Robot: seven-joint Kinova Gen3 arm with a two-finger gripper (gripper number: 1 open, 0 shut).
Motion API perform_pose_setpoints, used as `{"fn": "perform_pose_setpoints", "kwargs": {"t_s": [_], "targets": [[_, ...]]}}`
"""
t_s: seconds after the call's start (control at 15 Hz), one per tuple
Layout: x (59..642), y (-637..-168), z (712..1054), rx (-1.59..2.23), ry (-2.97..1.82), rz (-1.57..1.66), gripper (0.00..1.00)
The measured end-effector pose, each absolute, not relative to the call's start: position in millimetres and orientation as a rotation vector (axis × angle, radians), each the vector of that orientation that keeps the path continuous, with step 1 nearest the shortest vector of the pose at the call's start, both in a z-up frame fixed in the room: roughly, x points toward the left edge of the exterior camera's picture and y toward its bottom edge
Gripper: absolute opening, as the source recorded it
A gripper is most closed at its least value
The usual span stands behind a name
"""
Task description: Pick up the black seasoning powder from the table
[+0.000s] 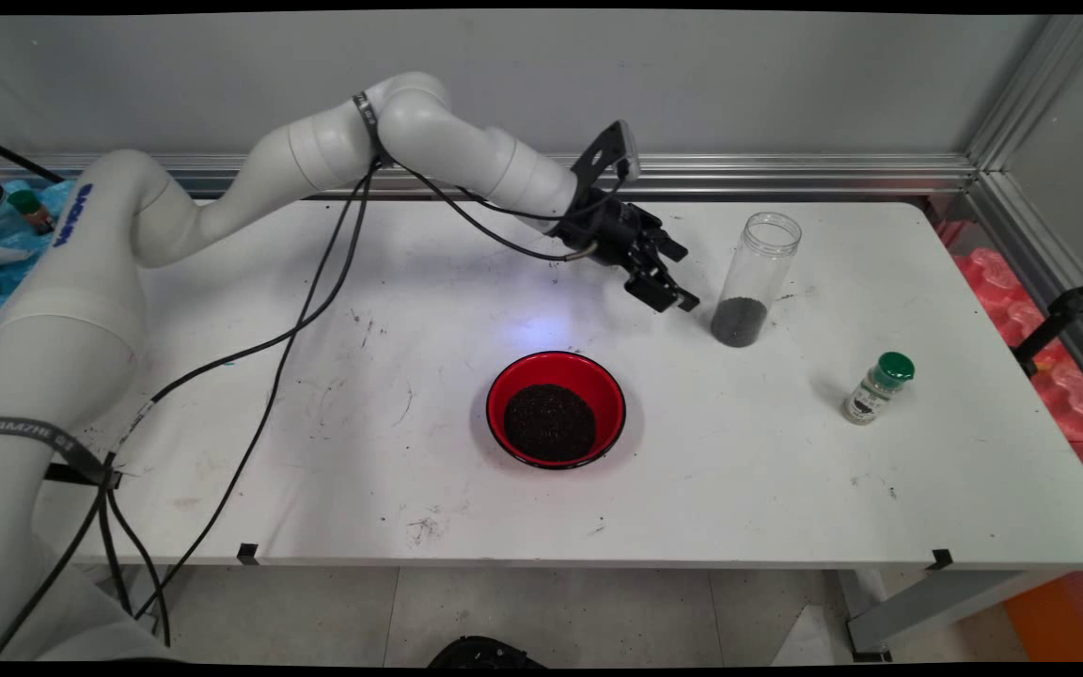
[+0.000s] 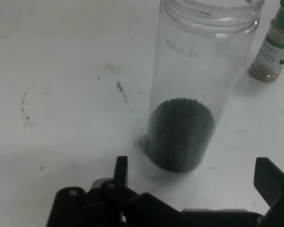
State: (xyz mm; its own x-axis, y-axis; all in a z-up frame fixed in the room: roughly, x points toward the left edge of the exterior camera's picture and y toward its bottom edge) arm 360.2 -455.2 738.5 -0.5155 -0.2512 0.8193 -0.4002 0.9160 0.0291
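Black two-finger gripper (image 1: 675,282) hanging low over the white table (image 1: 880,489), just left of a tall clear plastic jar (image 1: 754,279), jaws spread wide and holding nothing. In the hand view, fingers (image 2: 270,177) standing apart at either side of the jar (image 2: 189,94), not touching it. Jar upright and lidless, bottom part filled with dark granules (image 1: 739,322), set toward the table's far right. Nearer the front, a round red bowl (image 1: 556,408) filled with dark grains (image 1: 549,422), well apart from the gripper. Further right, a small spice bottle with a green cap (image 1: 876,387), upright, standing alone near the table's right side; also seen beyond the jar in the hand view (image 2: 273,45).
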Motion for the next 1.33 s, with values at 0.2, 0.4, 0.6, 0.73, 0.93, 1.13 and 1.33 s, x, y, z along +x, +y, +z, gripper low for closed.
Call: {"fn": "perform_pose_setpoints", "kwargs": {"t_s": [0.2, 0.4, 0.6, 0.73, 0.93, 1.13, 1.33], "targets": [[349, -458, 733, 0.448, -2.133, 0.197, 1.00], [337, -461, 729, 0.434, -2.127, 0.195, 1.00], [326, -464, 723, 0.429, -2.124, 0.192, 1.00], [319, -465, 720, 0.428, -2.122, 0.190, 1.00], [309, -467, 714, 0.430, -2.120, 0.189, 1.00], [300, -470, 709, 0.440, -2.120, 0.189, 1.00], [294, -471, 704, 0.460, -2.117, 0.189, 1.00]]}}
